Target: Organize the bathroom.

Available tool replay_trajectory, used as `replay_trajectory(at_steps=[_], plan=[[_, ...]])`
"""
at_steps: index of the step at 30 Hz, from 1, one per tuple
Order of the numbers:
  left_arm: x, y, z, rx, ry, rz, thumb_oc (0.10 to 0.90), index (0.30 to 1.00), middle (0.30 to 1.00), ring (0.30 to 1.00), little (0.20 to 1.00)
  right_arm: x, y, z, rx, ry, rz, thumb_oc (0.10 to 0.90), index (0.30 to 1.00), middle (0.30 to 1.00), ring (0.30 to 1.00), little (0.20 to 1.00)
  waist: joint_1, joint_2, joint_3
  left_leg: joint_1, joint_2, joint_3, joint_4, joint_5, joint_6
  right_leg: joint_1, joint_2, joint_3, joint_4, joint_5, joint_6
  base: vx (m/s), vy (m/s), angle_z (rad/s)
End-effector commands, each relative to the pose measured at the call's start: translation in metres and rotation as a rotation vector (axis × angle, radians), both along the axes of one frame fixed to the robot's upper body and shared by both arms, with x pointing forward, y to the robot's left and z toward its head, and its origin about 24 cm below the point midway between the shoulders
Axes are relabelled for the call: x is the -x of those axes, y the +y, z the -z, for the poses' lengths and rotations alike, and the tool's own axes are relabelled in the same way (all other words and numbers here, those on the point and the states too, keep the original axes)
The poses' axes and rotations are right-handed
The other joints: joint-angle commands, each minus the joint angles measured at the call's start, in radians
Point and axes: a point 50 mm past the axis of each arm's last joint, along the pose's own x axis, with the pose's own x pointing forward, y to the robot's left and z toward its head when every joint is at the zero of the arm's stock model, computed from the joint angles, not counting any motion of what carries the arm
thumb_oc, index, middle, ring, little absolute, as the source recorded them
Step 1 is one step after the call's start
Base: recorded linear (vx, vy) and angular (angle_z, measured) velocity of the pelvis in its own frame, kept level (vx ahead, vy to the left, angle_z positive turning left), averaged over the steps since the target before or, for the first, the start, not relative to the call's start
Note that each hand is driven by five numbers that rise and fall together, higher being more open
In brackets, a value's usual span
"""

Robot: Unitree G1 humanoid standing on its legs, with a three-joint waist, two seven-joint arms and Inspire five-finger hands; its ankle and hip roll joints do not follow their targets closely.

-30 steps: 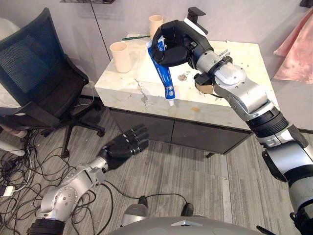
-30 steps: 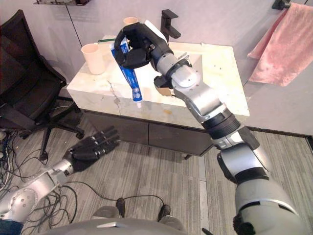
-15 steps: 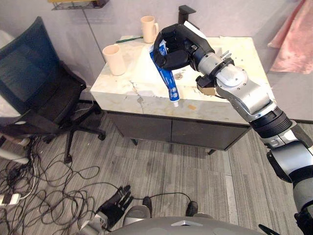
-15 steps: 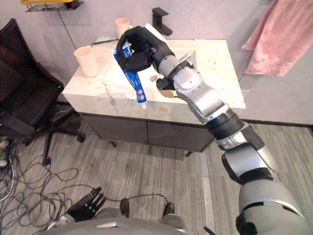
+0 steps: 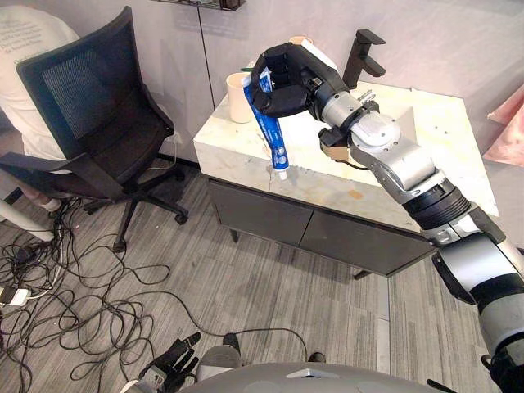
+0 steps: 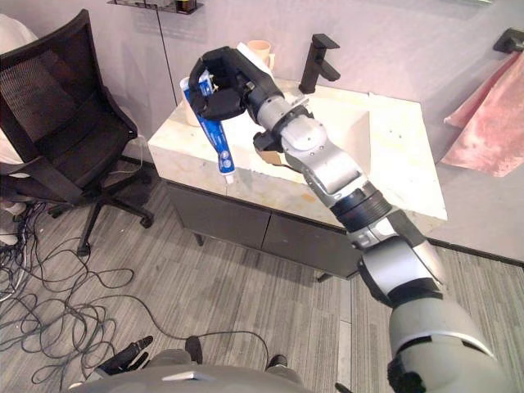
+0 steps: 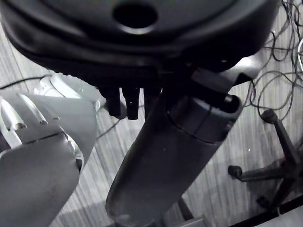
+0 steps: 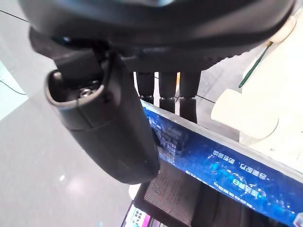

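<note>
Left eye view: since a second ago the left hand point(image 5: 170, 368) has dropped low, fingers straight, while the right hand point(image 5: 286, 78), stretched over the marble counter point(image 5: 344, 176), stays clamped around the blue toothpaste tube point(image 5: 270, 135) hanging cap-down.

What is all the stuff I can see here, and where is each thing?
Blue toothpaste tube: one, blue with white cap, hanging cap-down from the right hand, over the counter's left end.
Cream cups: two, on the counter's far left; the farther one near the wall.
Green toothbrush: one, lying between the cups.
Black tap: one, at the counter's back.
Marble vanity counter: one, pale, dark cabinets below.
Black office chair: one, left.
Pink towel: one, right wall.
Right hand: dark, curled round the tube.
Left hand: dark, low by the floor.
</note>
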Motion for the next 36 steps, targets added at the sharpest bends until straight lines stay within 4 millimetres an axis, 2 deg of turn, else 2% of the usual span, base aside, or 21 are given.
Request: replay_trajectory(at_steps=[1,6,10,12,13,14,15,16,17,18,19,20,21,22,23,25,26,28,31,34,36], plan=[[0.002,0.019,-0.003,-0.083,0.073,0.142,0.8,0.9,0.9,0.9,0.9,0.015,0.008,-0.097,-0.174,-0.351,-0.05,0.4,0.3,0.3,0.3,0.3,0.004,0.0,-0.026,0.04,0.011,-0.015,0.091,-0.127,0.0,-0.051,0.027,0.071,0.053,-0.129,0.009,0.02,0.034,-0.05],[0.01,0.019,-0.001,-0.077,0.12,0.137,0.8,0.9,0.9,0.9,0.9,0.016,0.008,-0.096,-0.19,-0.365,-0.052,0.4,0.3,0.3,0.3,0.3,0.007,0.002,-0.023,0.037,0.001,-0.021,0.112,-0.148,0.01,-0.053,0.015,0.076,0.068,-0.135,0.015,0.02,0.055,-0.03],[0.021,0.019,0.0,-0.072,0.187,0.16,0.8,0.9,0.9,0.9,0.9,0.018,0.009,-0.096,-0.211,-0.374,-0.05,0.4,0.3,0.3,0.3,0.3,0.011,0.008,-0.015,0.029,-0.01,-0.026,0.146,-0.172,0.028,-0.072,-0.014,0.086,0.14,-0.155,0.025,0.02,0.103,-0.05],[0.026,0.02,0.0,-0.069,0.229,0.194,0.8,0.9,0.9,0.9,0.9,0.02,0.007,-0.095,-0.229,-0.375,-0.042,0.4,0.3,0.3,0.3,0.3,0.014,0.02,-0.006,0.021,-0.022,-0.038,0.16,-0.181,0.052,-0.102,-0.045,0.089,0.265,-0.192,0.031,0.03,0.142,-0.05],[0.027,0.02,0.0,-0.067,0.231,0.198,0.8,0.9,0.9,0.9,0.9,0.02,0.007,-0.095,-0.231,-0.376,-0.041,0.4,0.3,0.3,0.3,0.3,0.015,0.019,-0.006,0.019,-0.025,-0.039,0.161,-0.182,0.054,-0.108,-0.049,0.09,0.277,-0.197,0.032,0.01,0.214,-0.04],[0.027,0.022,0.0,-0.071,0.249,0.24,0.8,0.9,0.9,0.9,0.9,0.021,0.003,-0.094,-0.243,-0.385,-0.029,0.4,0.3,0.3,0.3,0.3,0.008,0.042,0.014,0.021,-0.042,-0.054,0.158,-0.184,0.085,-0.197,-0.103,0.121,0.543,-0.18,0.037,0.02,0.254,0.06],[0.025,0.023,-0.001,-0.077,0.25,0.261,0.8,0.9,0.9,0.9,0.9,0.022,-0.002,-0.093,-0.249,-0.392,-0.018,0.4,0.3,0.3,0.3,0.3,0.0,0.052,0.034,0.022,-0.055,-0.061,0.164,-0.191,0.096,-0.258,-0.117,0.163,0.694,-0.182,0.028,0.0,0.262,0.12],[0.023,0.024,-0.001,-0.083,0.246,0.264,0.8,0.9,0.9,0.9,0.9,0.022,-0.004,-0.09,-0.249,-0.394,-0.008,0.4,0.3,0.3,0.3,0.3,-0.006,0.057,0.05,0.018,-0.06,-0.072,0.173,-0.182,0.104,-0.296,-0.113,0.189,0.728,-0.126,0.012,0.07,0.058,0.24],[0.018,0.022,-0.001,-0.083,0.235,0.259,0.8,0.9,0.9,0.9,0.9,0.022,-0.004,-0.086,-0.242,-0.394,0.009,0.4,0.3,0.3,0.3,0.3,-0.023,0.055,0.07,0.03,-0.074,-0.109,0.185,-0.195,0.095,-0.324,-0.089,0.252,0.64,-0.075,0.014,0.17,-0.149,0.33],[0.008,0.019,0.0,-0.086,0.223,0.29,0.8,0.9,0.9,0.9,0.9,0.022,-0.004,-0.081,-0.222,-0.401,0.041,0.4,0.3,0.3,0.3,0.3,-0.051,0.044,0.083,0.035,-0.094,-0.171,0.2,-0.216,0.085,-0.305,-0.059,0.319,0.388,-0.048,0.026,0.18,-0.164,0.49],[0.008,0.019,0.0,-0.086,0.223,0.29,0.8,0.9,0.9,0.9,0.9,0.022,-0.004,-0.081,-0.222,-0.401,0.041,0.4,0.3,0.3,0.3,0.3,-0.052,0.045,0.082,0.034,-0.093,-0.171,0.2,-0.214,0.085,-0.303,-0.058,0.317,0.381,-0.043,0.025,0.19,-0.226,0.7],[0.001,0.019,-0.001,-0.1,0.213,0.333,0.8,0.9,0.9,0.9,0.9,0.023,-0.005,-0.079,-0.213,-0.407,0.06,0.4,0.3,0.3,0.3,0.3,-0.067,0.028,0.086,0.026,-0.111,-0.205,0.214,-0.233,0.084,-0.291,-0.059,0.38,0.204,0.016,0.054,0.13,-0.188,0.86],[-0.003,0.02,-0.002,-0.113,0.197,0.36,0.8,0.9,0.9,0.9,0.9,0.025,-0.006,-0.081,-0.208,-0.416,0.078,0.4,0.3,0.3,0.3,0.3,-0.077,0.02,0.095,0.018,-0.117,-0.234,0.224,-0.244,0.079,-0.299,-0.043,0.446,0.16,0.04,0.061,0.19,-0.276,1.02],[-0.007,0.025,-0.005,-0.123,0.172,0.376,0.8,0.9,0.9,0.9,0.9,0.025,-0.012,-0.083,-0.211,-0.41,0.101,0.4,0.3,0.3,0.3,0.3,-0.093,0.028,0.111,0.014,-0.099,-0.26,0.252,-0.261,0.076,-0.323,-0.005,0.514,0.236,0.024,0.055,0.15,-0.227,1.13],[-0.014,0.027,-0.007,-0.132,0.152,0.411,0.8,0.9,0.9,0.9,0.9,0.024,-0.02,-0.085,-0.205,-0.414,0.126,0.4,0.3,0.3,0.3,0.3,-0.112,0.026,0.11,0.015,-0.083,-0.257,0.264,-0.264,0.075,-0.312,0.021,0.538,0.235,-0.021,0.057,0.15,-0.198,1.21],[-0.026,0.021,-0.008,-0.119,0.112,0.484,0.8,0.9,0.9,0.9,0.9,0.019,-0.043,-0.088,-0.177,-0.408,0.193,0.4,0.3,0.3,0.3,0.3,-0.13,0.021,0.076,-0.005,-0.074,-0.288,0.274,-0.246,0.068,-0.259,0.052,0.542,0.234,-0.079,0.045,0.16,-0.179,1.53],[-0.026,0.021,-0.008,-0.119,0.112,0.484,0.8,0.9,0.9,0.9,0.9,0.019,-0.043,-0.088,-0.177,-0.408,0.193,0.4,0.3,0.3,0.3,0.3,-0.131,0.022,0.075,-0.006,-0.074,-0.29,0.275,-0.246,0.067,-0.259,0.052,0.54,0.234,-0.079,0.044,0.14,-0.15,1.63],[-0.034,0.014,-0.009,-0.079,0.071,0.501,0.8,0.9,0.9,0.9,0.9,0.015,-0.059,-0.092,-0.185,-0.416,0.204,0.4,0.3,0.3,0.3,0.3,-0.125,0.021,0.062,-0.015,-0.059,-0.299,0.256,-0.221,0.053,-0.235,0.062,0.516,0.217,-0.091,0.032,0.07,-0.085,1.22],[-0.038,0.008,-0.008,-0.062,0.069,0.541,0.8,0.9,0.9,0.9,0.9,0.013,-0.065,-0.098,-0.206,-0.44,0.22,0.4,0.3,0.3,0.3,0.3,-0.12,0.024,0.059,-0.023,-0.052,-0.305,0.229,-0.201,0.047,-0.23,0.066,0.505,0.209,-0.099,0.024,0.04,-0.05,0.33],[-0.032,0.005,-0.005,-0.062,0.094,0.558,0.8,0.9,0.9,0.9,0.9,0.014,-0.069,-0.102,-0.218,-0.46,0.23,0.4,0.3,0.3,0.3,0.3,-0.119,0.032,0.062,-0.018,-0.044,-0.302,0.206,-0.19,0.04,-0.233,0.065,0.494,0.218,-0.107,0.025,0.06,-0.006,0.04],[-0.024,0.011,-0.005,-0.085,0.13,0.53,0.8,0.9,0.9,0.9,0.9,0.017,-0.068,-0.105,-0.221,-0.476,0.238,0.4,0.3,0.3,0.3,0.3,-0.126,0.038,0.06,-0.001,-0.043,-0.287,0.191,-0.193,0.043,-0.237,0.06,0.492,0.229,-0.113,0.034,0.11,0.015,0.07]])
